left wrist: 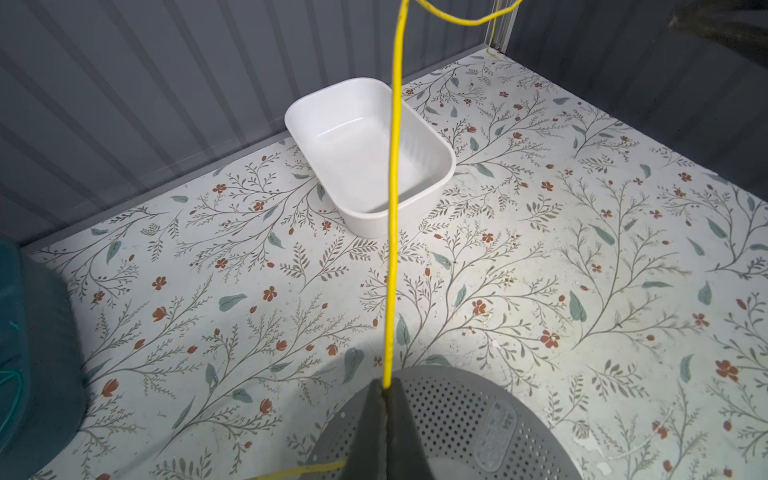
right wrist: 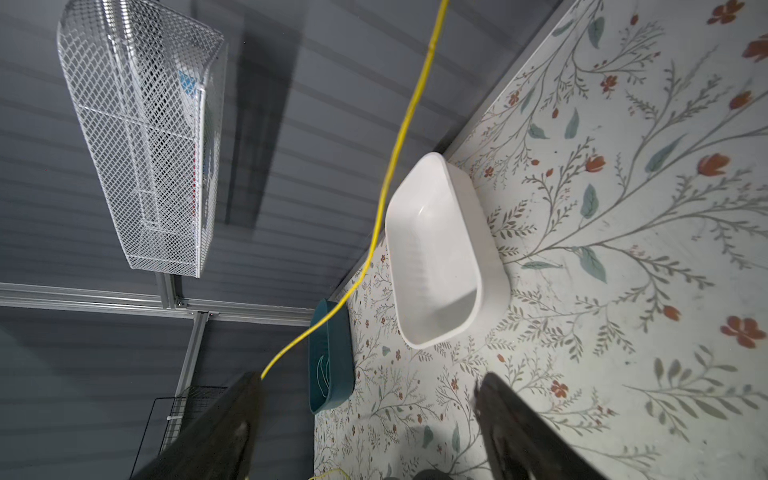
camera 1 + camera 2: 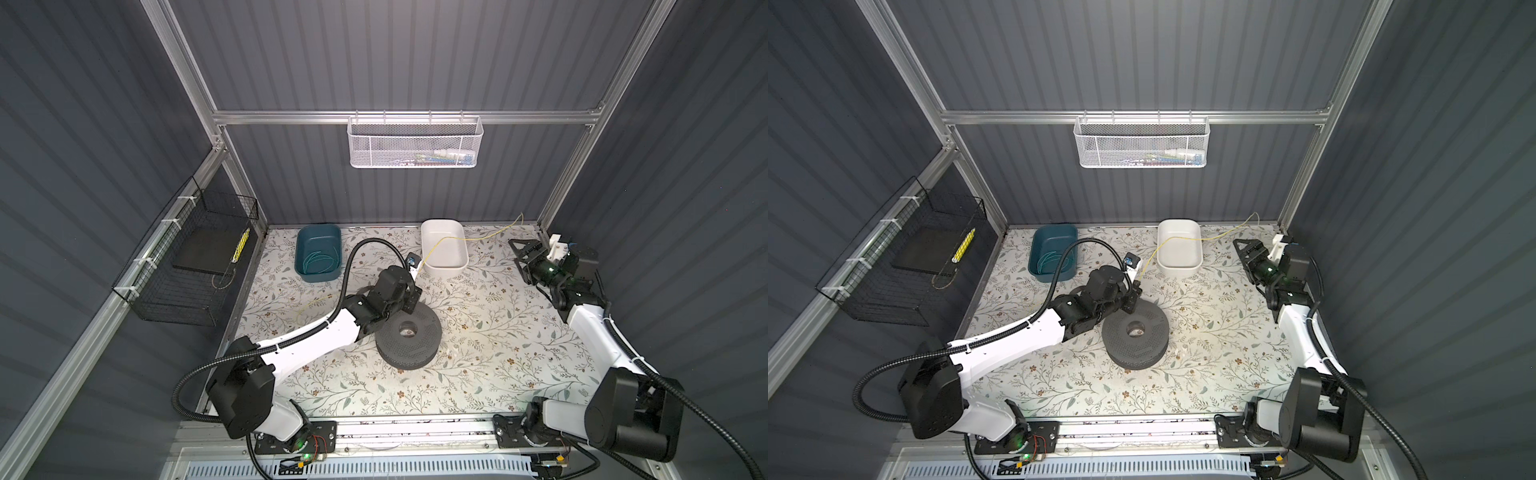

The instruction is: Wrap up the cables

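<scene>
Yellow, hair-thin and springy, the cable is pinched between the pads of my left hand, which is closed tight on it just above the rim of the grey perforated spool. From that pinch it climbs in a nearly straight line over the white tub, then runs in loose waves toward the back right corner of the worktop. Another stretch lies slack on the worktop beside my left forearm. My right hand stands wide and holds nothing, though in its wrist view the cable meets the tip of one finger. I judge the cable nearly weightless: limp over long runs, yet stiff enough to keep its kinks and spring off a loose turn. It is likely slick, so a full pinch across the pads suits it, close to the spool, with light tension on the free run. The teal tub with its green wire is not my concern
</scene>
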